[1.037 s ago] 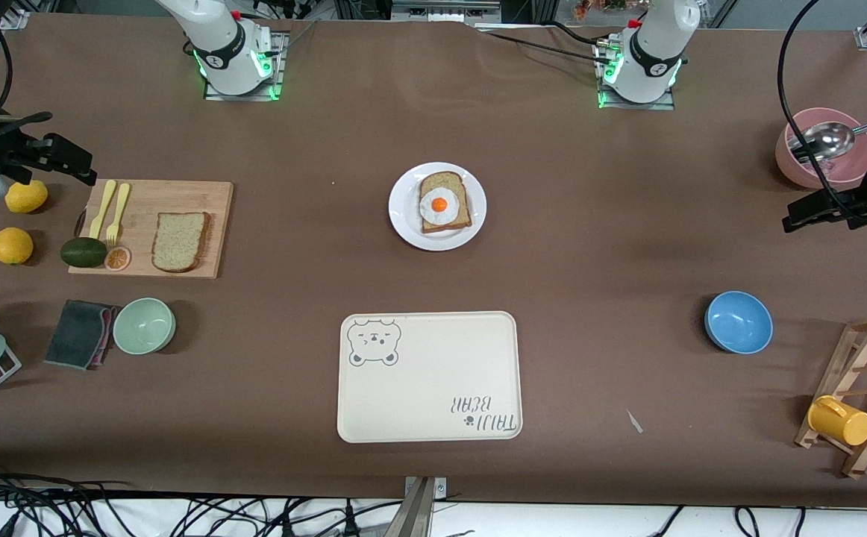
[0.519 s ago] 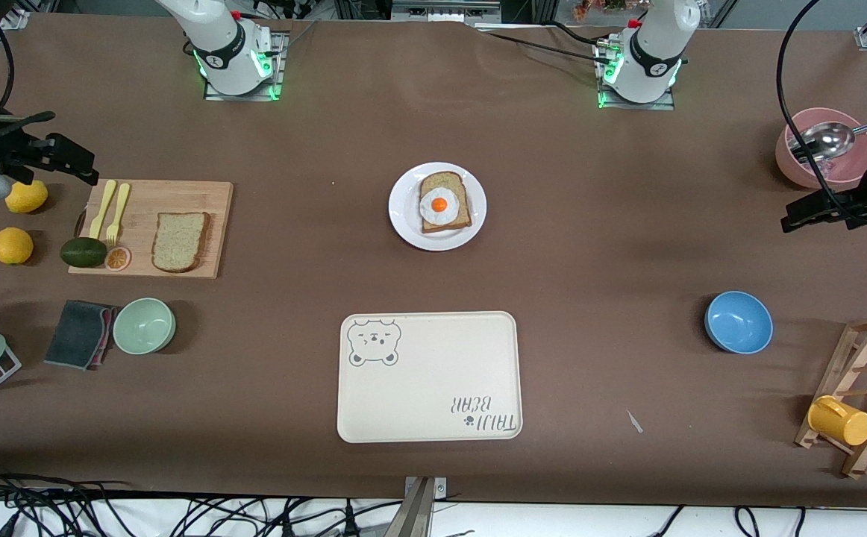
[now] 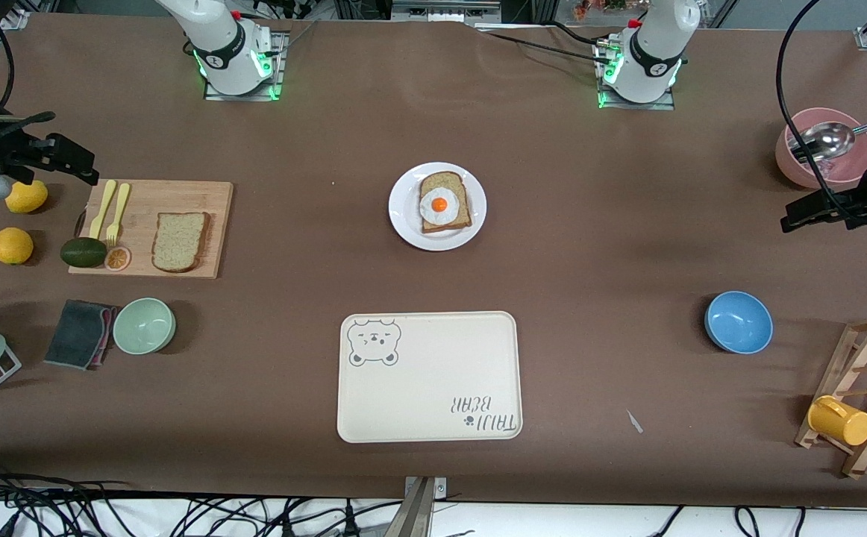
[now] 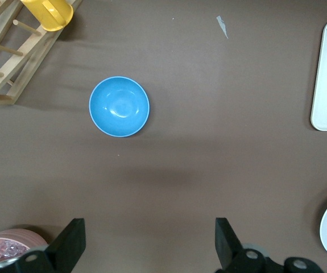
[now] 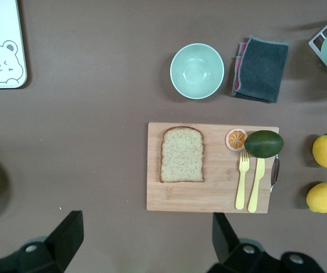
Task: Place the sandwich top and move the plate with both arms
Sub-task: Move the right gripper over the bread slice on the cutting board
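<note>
Both claws wide and empty, nothing picked up yet

Nearest my front camera I see the bear tray (image 3: 429, 377), bare, and I think the plate goes there last. Next comes the sandwich top (image 3: 180, 242), lying flat on the wooden board (image 3: 202, 195) toward the right arm's end, next to the avocado (image 3: 83, 252) and forks. Farther up, in the middle, sits the plate (image 3: 404, 222) with the egg slice (image 3: 445, 203) on it, easy for both arms to reach. My right gripper (image 5: 143, 242) hangs high over the board, fingers spread wide, so I guess it goes for the bread first. My left gripper (image 4: 149, 244) waits wide open above the bare table near the blue bowl (image 4: 119, 106)
</note>
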Action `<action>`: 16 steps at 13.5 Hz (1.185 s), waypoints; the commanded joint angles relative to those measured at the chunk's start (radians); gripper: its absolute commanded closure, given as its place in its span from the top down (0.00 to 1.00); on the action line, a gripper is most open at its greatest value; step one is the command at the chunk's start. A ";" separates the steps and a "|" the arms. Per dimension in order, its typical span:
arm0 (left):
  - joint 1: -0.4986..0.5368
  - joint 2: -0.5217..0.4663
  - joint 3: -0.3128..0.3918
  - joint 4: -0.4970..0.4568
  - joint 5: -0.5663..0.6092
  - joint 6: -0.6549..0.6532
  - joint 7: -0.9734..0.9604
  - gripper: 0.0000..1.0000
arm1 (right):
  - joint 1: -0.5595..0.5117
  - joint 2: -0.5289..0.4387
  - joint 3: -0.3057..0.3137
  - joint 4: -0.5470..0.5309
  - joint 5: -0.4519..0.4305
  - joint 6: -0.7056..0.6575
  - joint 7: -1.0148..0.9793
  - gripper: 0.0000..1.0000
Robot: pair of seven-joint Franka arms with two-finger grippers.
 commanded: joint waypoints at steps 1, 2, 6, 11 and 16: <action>0.001 -0.001 0.001 0.001 0.003 0.002 0.010 1.00 | 0.002 0.010 -0.009 -0.019 0.010 -0.048 0.009 1.00; 0.001 -0.001 0.001 0.001 0.003 0.002 0.010 1.00 | 0.002 0.033 -0.009 -0.021 -0.001 -0.050 0.009 1.00; 0.001 -0.001 0.001 0.001 0.003 0.002 0.010 1.00 | -0.001 0.099 -0.009 -0.091 -0.036 0.002 0.047 1.00; 0.004 0.001 0.001 0.002 0.003 0.005 0.010 1.00 | 0.010 0.101 0.029 -0.367 -0.131 0.299 0.281 1.00; 0.018 0.001 0.001 0.001 0.002 0.012 0.011 1.00 | 0.030 0.202 0.029 -0.466 -0.220 0.517 0.409 0.99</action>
